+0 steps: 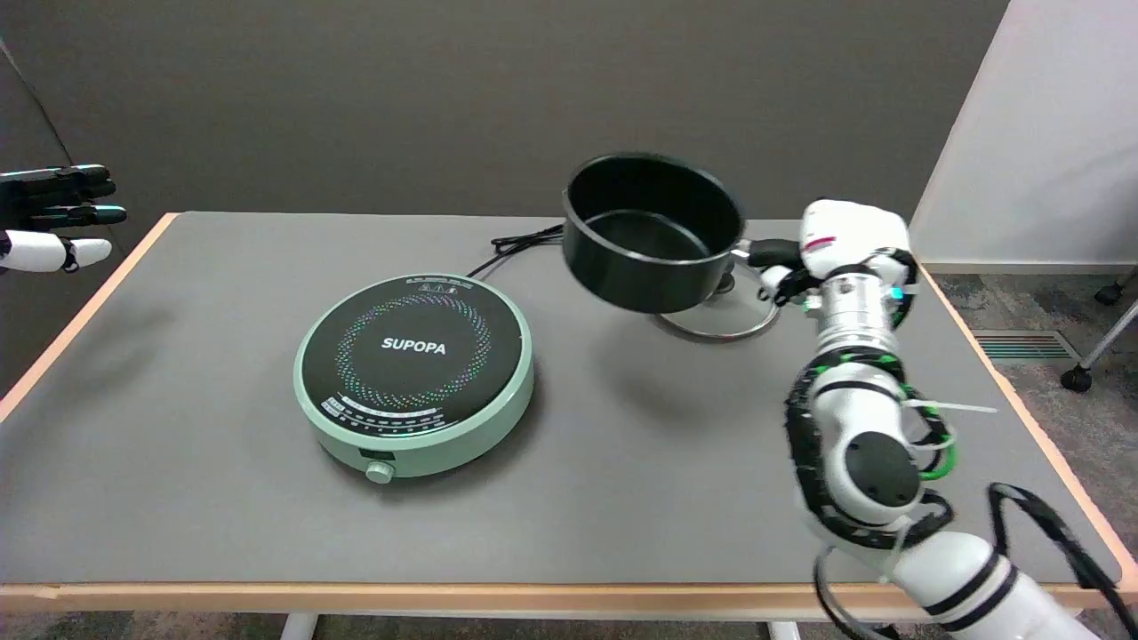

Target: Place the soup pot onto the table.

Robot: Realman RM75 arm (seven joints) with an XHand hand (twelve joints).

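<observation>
- Right hand grips the handle of the black pot.
- Pot in the air, tilted, over the table, right of the green hotplate.
- Glass lid lies flat beneath pot.

Pot hides part of glass lid; right hand covers pot handle; cooker cord's end unseen.
</observation>
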